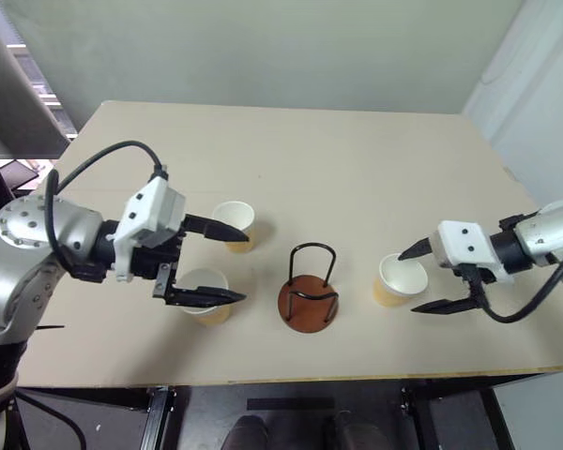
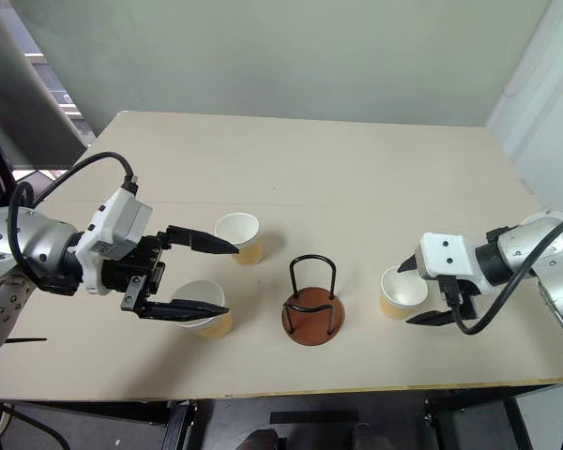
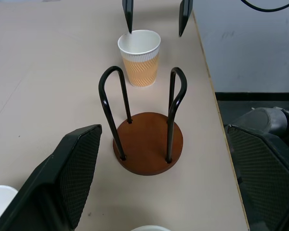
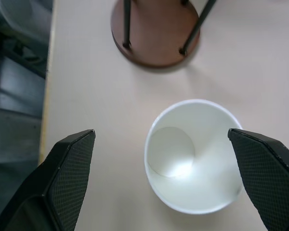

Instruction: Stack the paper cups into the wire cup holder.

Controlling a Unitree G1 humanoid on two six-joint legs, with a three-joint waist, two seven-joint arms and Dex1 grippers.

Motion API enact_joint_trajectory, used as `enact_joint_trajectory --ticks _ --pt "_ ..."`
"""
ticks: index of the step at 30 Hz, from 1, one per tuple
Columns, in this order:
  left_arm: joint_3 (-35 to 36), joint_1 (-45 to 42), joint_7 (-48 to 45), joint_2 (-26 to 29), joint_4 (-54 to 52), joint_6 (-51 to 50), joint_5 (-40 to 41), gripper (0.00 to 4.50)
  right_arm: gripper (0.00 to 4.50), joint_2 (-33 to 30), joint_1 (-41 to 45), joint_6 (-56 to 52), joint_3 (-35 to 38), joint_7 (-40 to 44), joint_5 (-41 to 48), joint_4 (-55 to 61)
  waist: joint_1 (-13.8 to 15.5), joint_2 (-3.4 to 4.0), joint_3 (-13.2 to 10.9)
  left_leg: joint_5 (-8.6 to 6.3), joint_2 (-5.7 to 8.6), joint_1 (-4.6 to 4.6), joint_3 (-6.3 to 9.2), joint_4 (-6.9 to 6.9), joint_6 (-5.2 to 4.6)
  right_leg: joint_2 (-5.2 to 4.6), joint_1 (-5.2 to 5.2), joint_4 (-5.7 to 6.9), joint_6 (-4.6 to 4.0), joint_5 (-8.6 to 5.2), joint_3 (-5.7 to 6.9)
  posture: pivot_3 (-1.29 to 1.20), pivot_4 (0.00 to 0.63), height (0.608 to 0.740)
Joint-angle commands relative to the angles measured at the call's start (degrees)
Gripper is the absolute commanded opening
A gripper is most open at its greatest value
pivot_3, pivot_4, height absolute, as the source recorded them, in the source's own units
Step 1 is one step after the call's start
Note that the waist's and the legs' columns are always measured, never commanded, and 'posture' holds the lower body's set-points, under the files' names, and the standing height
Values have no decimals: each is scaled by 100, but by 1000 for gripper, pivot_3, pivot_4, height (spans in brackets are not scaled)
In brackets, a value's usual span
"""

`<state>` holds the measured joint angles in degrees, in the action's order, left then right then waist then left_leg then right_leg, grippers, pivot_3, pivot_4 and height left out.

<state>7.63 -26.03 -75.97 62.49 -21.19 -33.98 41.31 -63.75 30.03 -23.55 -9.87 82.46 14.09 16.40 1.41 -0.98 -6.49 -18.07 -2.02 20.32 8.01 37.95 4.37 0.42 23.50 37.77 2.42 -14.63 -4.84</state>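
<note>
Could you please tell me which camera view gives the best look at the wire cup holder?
The left wrist view: the wire cup holder sits centred there, its round base and both upright wire loops fully visible and empty. The head views show it whole but small, standing between the cups. The right wrist view catches its base and the loops' feet.

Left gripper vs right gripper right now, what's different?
The left gripper is open with two cups near its fingers: the far cup and the near cup. The right gripper is open around a single cup, on the holder's other side. Both hold nothing.
</note>
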Motion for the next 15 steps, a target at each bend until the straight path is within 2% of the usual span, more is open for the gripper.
enact_joint_trajectory --ticks 1,7,8,10,15 --pt "144 -2 34 82 -153 -58 53 4500 4478 25 -37 230 -130 -46 -253 53 1 0 0 -1 0 1 0 3 -1 1 0 0 1 0 0 0 150 740" --pt "343 161 127 155 -250 -165 88 4500 4478 135 -96 773 -539 -47 -809 -150 0 0 0 -5 -7 0 -1 6 -4 6 -2 -4 3 2 -3 0 150 740" --pt "372 188 135 167 -264 -173 99 4500 4312 154 -76 870 -599 -26 -894 -179 0 0 0 -5 -9 -1 -1 6 -4 6 -2 -4 3 2 -3 0 150 740" --pt "406 220 161 180 -284 -188 110 4500 3922 190 -11 1053 -693 19 -1033 -263 1 0 0 -5 -10 -1 -1 6 -4 8 -2 -4 3 2 -3 0 150 740" --pt "467 279 219 185 -322 -213 125 4500 2114 279 196 1349 -748 130 -1201 -532 2 0 0 -6 -14 -2 -2 6 -4 10 -2 -4 3 2 -5 0 150 740"
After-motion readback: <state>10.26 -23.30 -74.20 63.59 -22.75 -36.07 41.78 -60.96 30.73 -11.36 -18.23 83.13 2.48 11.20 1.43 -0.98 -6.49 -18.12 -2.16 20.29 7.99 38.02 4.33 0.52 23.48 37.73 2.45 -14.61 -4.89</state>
